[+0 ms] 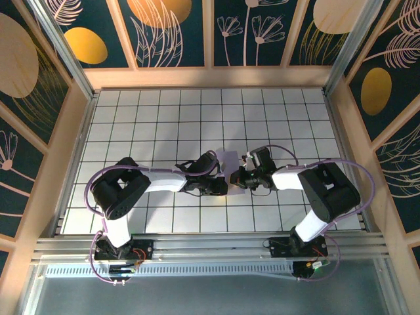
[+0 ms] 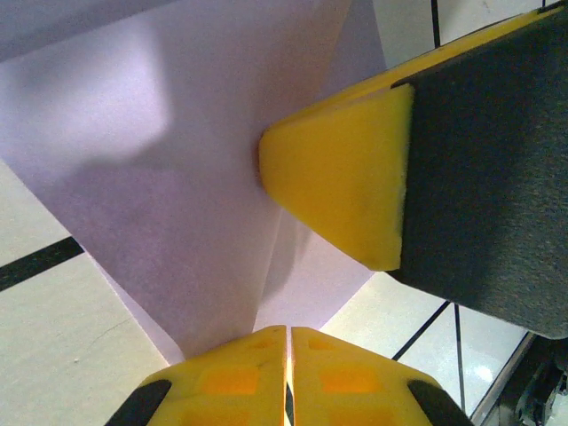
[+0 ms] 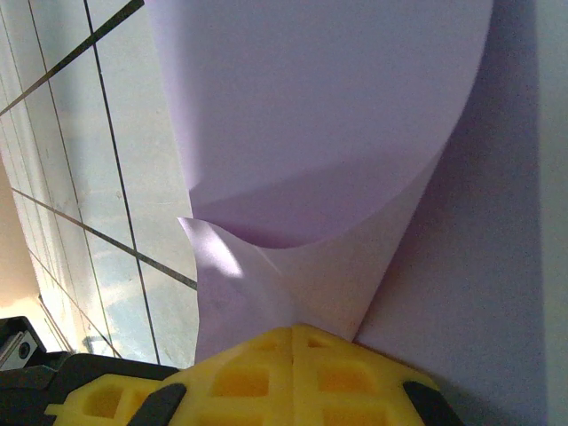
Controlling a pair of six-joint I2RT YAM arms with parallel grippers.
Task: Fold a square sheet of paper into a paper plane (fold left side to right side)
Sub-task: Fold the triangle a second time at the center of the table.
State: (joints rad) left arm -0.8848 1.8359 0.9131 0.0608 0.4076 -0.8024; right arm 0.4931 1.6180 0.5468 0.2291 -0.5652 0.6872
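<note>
Top external: arms bent inward, left end effector (image 2: 288, 335) slightly open around the paper and right end effector (image 3: 295, 333) clamping it.

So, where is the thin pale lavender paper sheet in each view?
Top external: thin pale lavender paper sheet, at the centre.
Left wrist: the paper covers the upper left and middle.
Right wrist: the paper covers the top and right side.
Shared landmark: the white tiled table with dark lines.

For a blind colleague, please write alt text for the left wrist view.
The left gripper, slightly open at the bottom edge, is around a creased lavender paper held over a white tiled table. From the right, the tip of the right gripper, yellow with a black pad, touches the paper near its crease.
</note>
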